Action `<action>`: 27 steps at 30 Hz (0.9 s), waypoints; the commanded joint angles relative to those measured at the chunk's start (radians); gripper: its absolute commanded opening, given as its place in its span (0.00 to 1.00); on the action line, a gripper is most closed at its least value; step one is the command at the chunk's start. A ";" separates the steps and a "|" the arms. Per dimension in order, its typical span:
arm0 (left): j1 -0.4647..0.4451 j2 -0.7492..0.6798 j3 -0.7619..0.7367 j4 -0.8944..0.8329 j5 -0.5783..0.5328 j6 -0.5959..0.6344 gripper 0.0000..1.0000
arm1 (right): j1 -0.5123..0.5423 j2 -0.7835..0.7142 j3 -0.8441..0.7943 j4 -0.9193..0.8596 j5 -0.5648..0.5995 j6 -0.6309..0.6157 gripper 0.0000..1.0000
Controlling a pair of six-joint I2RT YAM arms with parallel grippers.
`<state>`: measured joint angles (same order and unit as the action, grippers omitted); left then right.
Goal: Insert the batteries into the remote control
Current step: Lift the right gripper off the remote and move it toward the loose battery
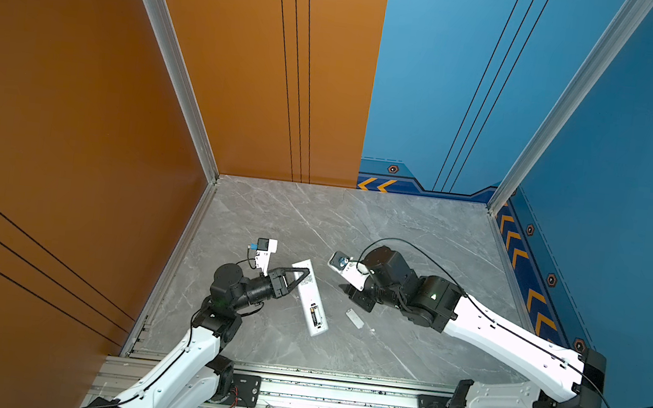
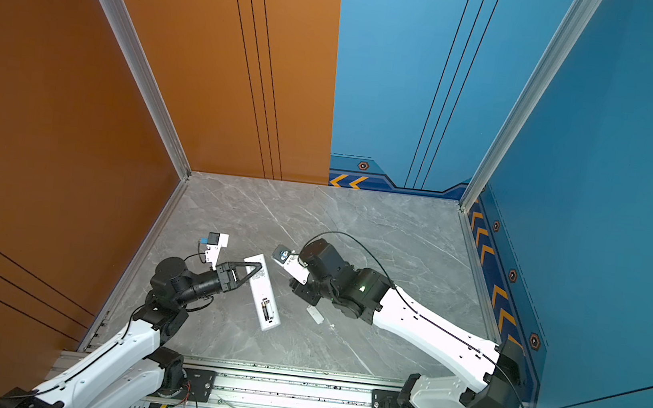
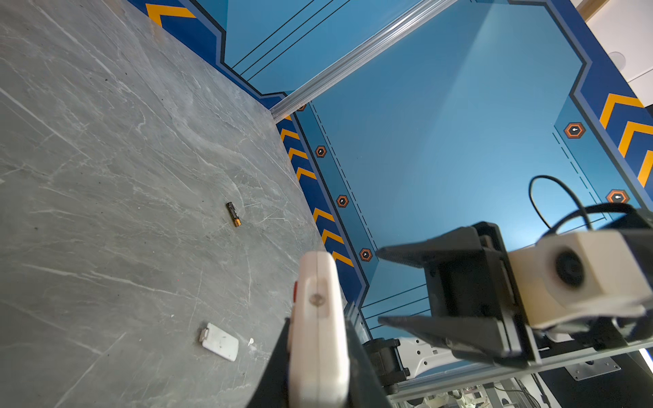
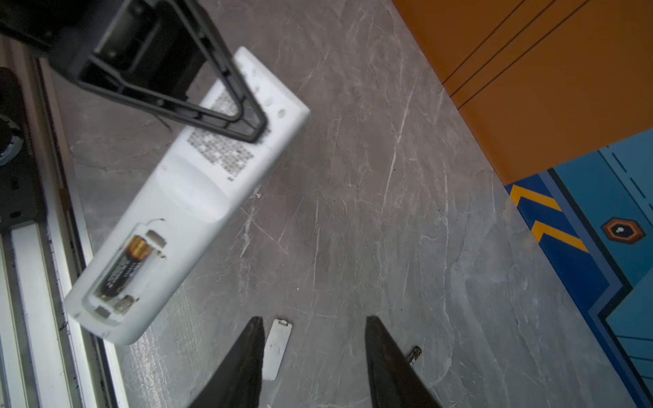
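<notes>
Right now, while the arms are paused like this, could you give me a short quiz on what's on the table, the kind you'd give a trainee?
1. True or false: the left gripper is shut on the remote control.
2. Where is the loose battery? A) lying on the table; B) in the left gripper; C) inside the remote control.
3. Fill in: the remote control's open compartment holds ___ battery so far.

Key: 1 true; 2 A; 3 one.
</notes>
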<state>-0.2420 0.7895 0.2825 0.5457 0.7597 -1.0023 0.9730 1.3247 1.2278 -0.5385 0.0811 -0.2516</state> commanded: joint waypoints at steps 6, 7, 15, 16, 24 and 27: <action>0.010 -0.004 0.013 0.010 -0.017 0.013 0.00 | -0.193 0.026 -0.028 -0.003 -0.059 0.246 0.52; 0.009 -0.004 0.012 0.010 -0.017 0.015 0.00 | -0.222 0.038 -0.030 -0.006 -0.076 0.263 0.53; 0.012 -0.002 0.012 0.010 -0.020 0.016 0.00 | -0.387 0.111 -0.079 -0.007 -0.141 0.322 0.53; 0.013 0.000 0.012 0.010 -0.022 0.017 0.00 | -0.402 0.116 -0.086 -0.006 -0.145 0.326 0.53; 0.012 0.009 0.009 0.010 -0.043 0.013 0.00 | -0.482 0.137 -0.131 -0.003 -0.162 0.326 0.59; 0.013 0.004 0.008 0.010 -0.053 0.015 0.00 | -0.498 0.142 -0.139 -0.003 -0.164 0.325 0.63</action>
<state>-0.2363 0.8005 0.2825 0.5419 0.7288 -0.9993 0.4877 1.4525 1.1072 -0.5385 -0.0616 0.0605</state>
